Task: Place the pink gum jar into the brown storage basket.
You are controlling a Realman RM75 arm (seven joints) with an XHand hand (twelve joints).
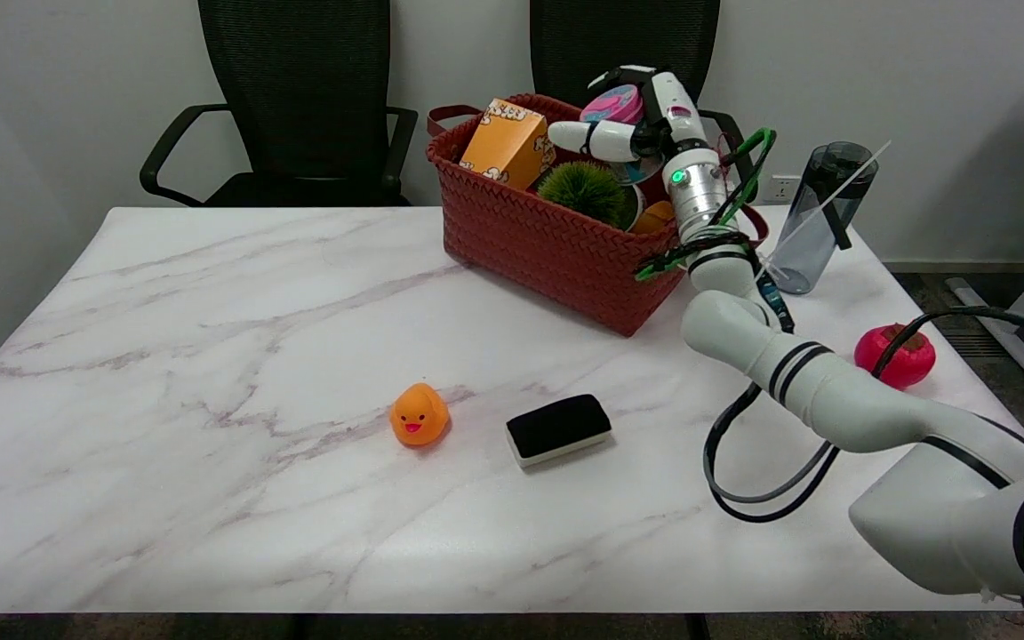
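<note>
The pink gum jar [612, 105] with its pink and teal lid is held in my right hand [641, 120], up in the air over the back right part of the brown storage basket [539, 240]. My fingers wrap around the jar, one white finger sticking out to the left. The woven basket stands at the back centre of the marble table and holds an orange box [505, 142], a green spiky ball [585, 190] and something orange by its right wall. The jar's middle is hidden by my hand.
On the table's front half lie an orange rubber duck [420, 414] and a black-and-white eraser block [558, 428]. A red tomato-like object [896, 356] and a dark clear water bottle [823, 213] stand at the right. Two black chairs stand behind the table.
</note>
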